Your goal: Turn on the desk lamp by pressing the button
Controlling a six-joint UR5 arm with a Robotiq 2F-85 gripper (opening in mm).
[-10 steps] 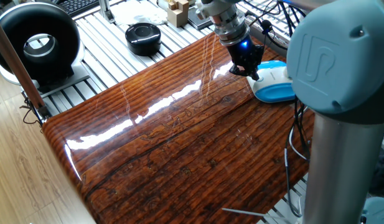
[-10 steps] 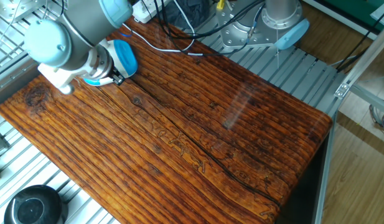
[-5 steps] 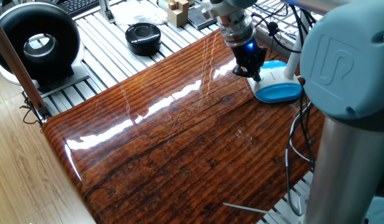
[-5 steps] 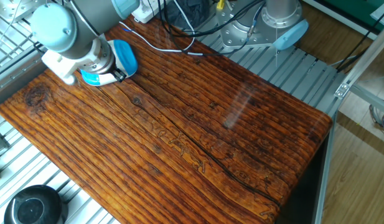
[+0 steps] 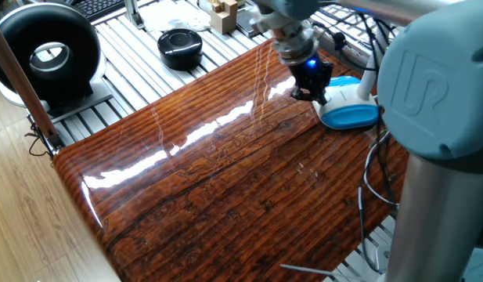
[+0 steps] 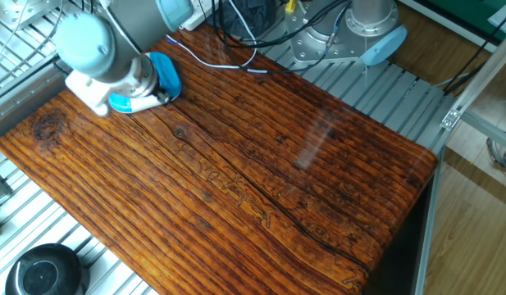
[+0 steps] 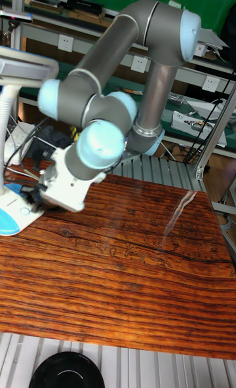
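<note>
The desk lamp's flat base (image 5: 349,111), white on top with light blue sides, rests at the far right edge of the wooden table (image 5: 225,188). Its slim white neck (image 7: 5,122) rises to a flat head (image 7: 26,68). My gripper (image 5: 313,88), black with a blue light, hangs tilted over the near-left edge of the base (image 7: 12,216), tip close above its white top. In the other fixed view my wrist covers the fingertips, and only part of the base's blue and white shows. No view lets me see the gap between the fingers.
A round black disc device (image 5: 180,47) and a large black ring-shaped unit (image 5: 49,53) sit on the slatted metal beyond the table. Cables (image 6: 228,57) trail behind the lamp. My own arm column (image 5: 437,172) fills the right foreground.
The gripper has shifted a little toward the lamp base and tilted more over it. The lamp has not moved and shows no light.
</note>
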